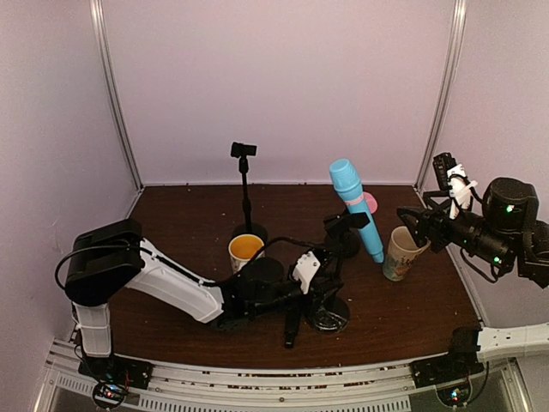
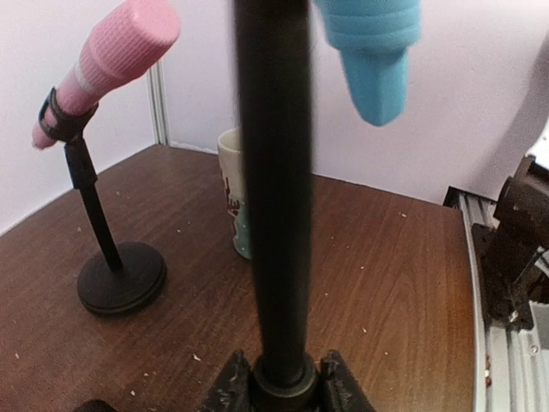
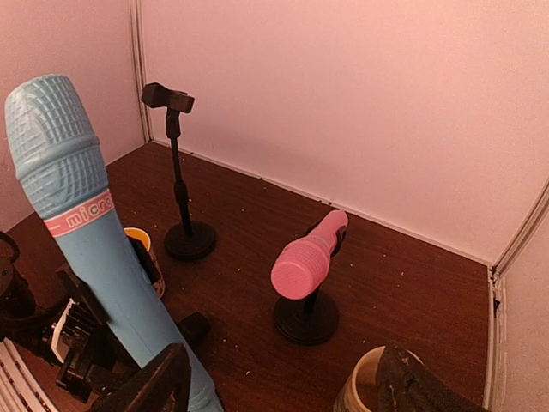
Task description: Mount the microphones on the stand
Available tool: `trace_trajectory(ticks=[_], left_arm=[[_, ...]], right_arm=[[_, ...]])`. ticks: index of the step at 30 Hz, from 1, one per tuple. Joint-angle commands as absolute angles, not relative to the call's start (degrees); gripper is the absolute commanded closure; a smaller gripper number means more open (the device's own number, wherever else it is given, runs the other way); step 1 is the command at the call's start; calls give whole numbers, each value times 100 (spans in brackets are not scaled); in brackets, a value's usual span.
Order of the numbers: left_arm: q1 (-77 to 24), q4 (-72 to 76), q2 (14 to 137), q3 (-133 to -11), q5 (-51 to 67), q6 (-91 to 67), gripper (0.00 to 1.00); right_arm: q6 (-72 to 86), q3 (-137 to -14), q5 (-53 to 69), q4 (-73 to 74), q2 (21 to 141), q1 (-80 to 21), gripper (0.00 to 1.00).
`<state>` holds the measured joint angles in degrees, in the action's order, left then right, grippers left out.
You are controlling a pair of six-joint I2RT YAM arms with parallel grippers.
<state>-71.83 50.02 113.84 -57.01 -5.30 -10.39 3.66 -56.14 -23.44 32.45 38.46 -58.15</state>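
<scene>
Light-blue microphone (image 1: 354,206) sat clipped in the near stand (image 1: 331,319) in the top view, rising beyond the left gripper (image 1: 326,296). Pink microphone (image 1: 369,203) was just behind it. Black microphone (image 1: 292,330) lay on the table (image 1: 189,223), on that gripper's near side. Right gripper (image 1: 420,225) hung right of the blue one, apart.

Left wrist: fingers (image 2: 227,386) were clenched on the stand pole (image 2: 274,215) low down — blue tip above right, pink one clipped far left.

Right wrist: jaws were spread, holding nothing — blue microphone sat by its left finger; couldn't tell if they touched.
</scene>
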Motion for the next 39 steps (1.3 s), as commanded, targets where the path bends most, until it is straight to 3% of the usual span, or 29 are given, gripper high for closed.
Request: trace_trajectory(ticks=[1, 6, 15, 24, 32, 36, 37, 39], left_arm=[[-7154, 5365, 11460, -5786, -390, -1012, 85], [-7154, 5172, 11140, -5918, 1, -1061, 100], [-7146, 3109, 9226, -6110, -74, -592, 100], [-6968, 861, 7309, -6223, -779, -222, 100], [-6022, 231, 5480, -5203, -1815, -486, 100], [-5163, 40, 4966, -4716, -1851, -559, 100], [-4864, 124, 4902, -4584, -1818, -537, 100], [-4326, 348, 4882, -4345, -1549, -548, 100]], right_arm=[[484, -5476, -2449, 3127, 3830, -5833, 24], [486, -5618, -2502, 3221, 3951, -5829, 25], [433, -6109, -3001, 3150, 4595, -5812, 25], [560, -6188, -2685, 3079, 5073, -5677, 25], [607, -5885, -2492, 2822, 5090, -5659, 23], [579, -5662, -2280, 2502, 5226, -5643, 11], [617, -5608, -2271, 2400, 5273, -5647, 2], [795, -5420, -2272, 2033, 5263, -5642, 0]])
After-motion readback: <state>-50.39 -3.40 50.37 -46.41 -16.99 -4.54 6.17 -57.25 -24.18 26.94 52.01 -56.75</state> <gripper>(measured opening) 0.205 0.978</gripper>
